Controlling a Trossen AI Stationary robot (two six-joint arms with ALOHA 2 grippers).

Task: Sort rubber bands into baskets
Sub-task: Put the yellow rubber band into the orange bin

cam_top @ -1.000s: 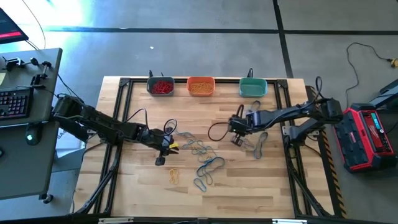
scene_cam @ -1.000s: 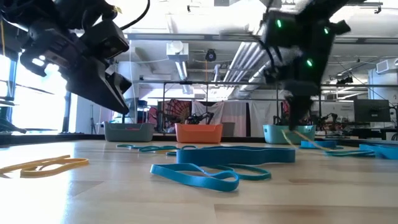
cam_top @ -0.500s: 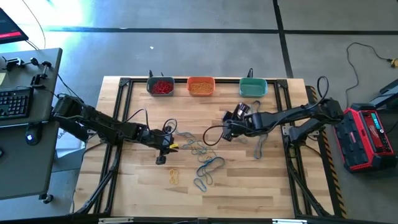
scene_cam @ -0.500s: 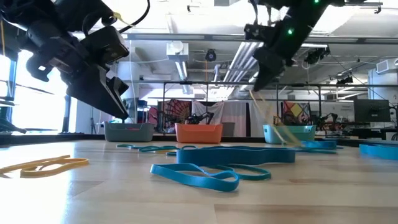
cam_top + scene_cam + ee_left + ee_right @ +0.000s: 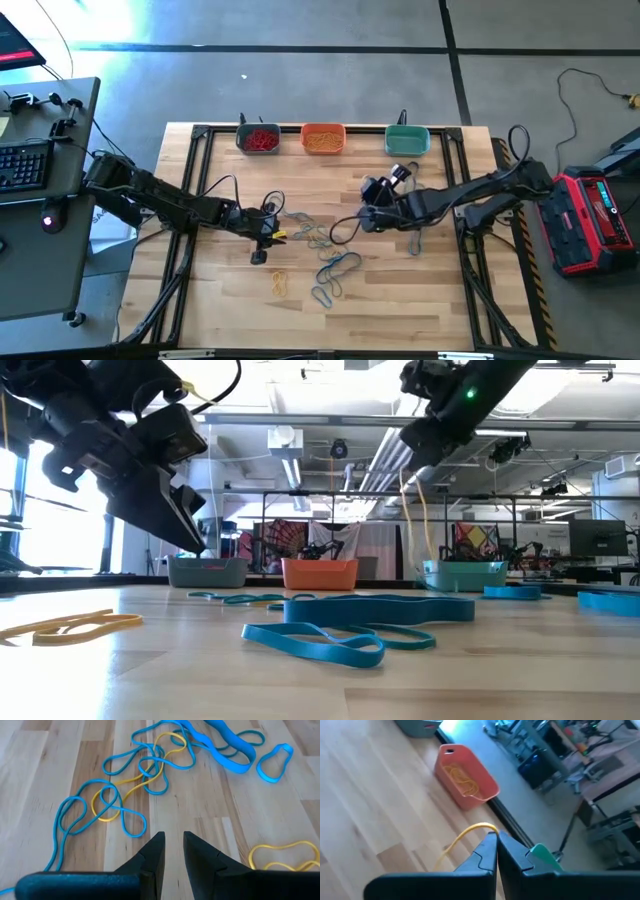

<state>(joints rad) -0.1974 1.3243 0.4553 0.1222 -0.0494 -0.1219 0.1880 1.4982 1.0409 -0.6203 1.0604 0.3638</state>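
Note:
Three baskets stand along the far edge: grey-blue [image 5: 258, 138] with red bands, orange [image 5: 323, 138] with yellow bands, teal [image 5: 407, 140]. Loose blue and yellow rubber bands [image 5: 320, 242] lie tangled at mid-table; more of them [image 5: 125, 795] show in the left wrist view. My left gripper [image 5: 262, 242] hovers just left of the tangle, its fingers [image 5: 170, 851] a little apart with nothing between them. My right gripper [image 5: 370, 203] is raised right of the middle, tipped toward the baskets, shut on a yellow rubber band [image 5: 418, 510]. My right gripper pinches the yellow band between its two fingertips at one end of the loop [image 5: 482, 827]. The fingers slant down toward the table's far side. The band hangs slack below them as two strands [image 5: 424, 525], with its lower end in front of the teal basket in the low view.
A wide blue band [image 5: 320, 643] and a yellow one [image 5: 75, 623] lie near the front. Grey-teal bands [image 5: 416, 234] lie under the right arm. Black frame rails [image 5: 455, 160] run along the table's sides. A red and black device [image 5: 592, 220] stands off the table's right edge.
My right gripper has risen and swung toward the far left, tipping up from pointing down at the table toward the baskets. It stayed shut. The yellow band, trailing onto the table a second ago, now hangs straight below the fingers.

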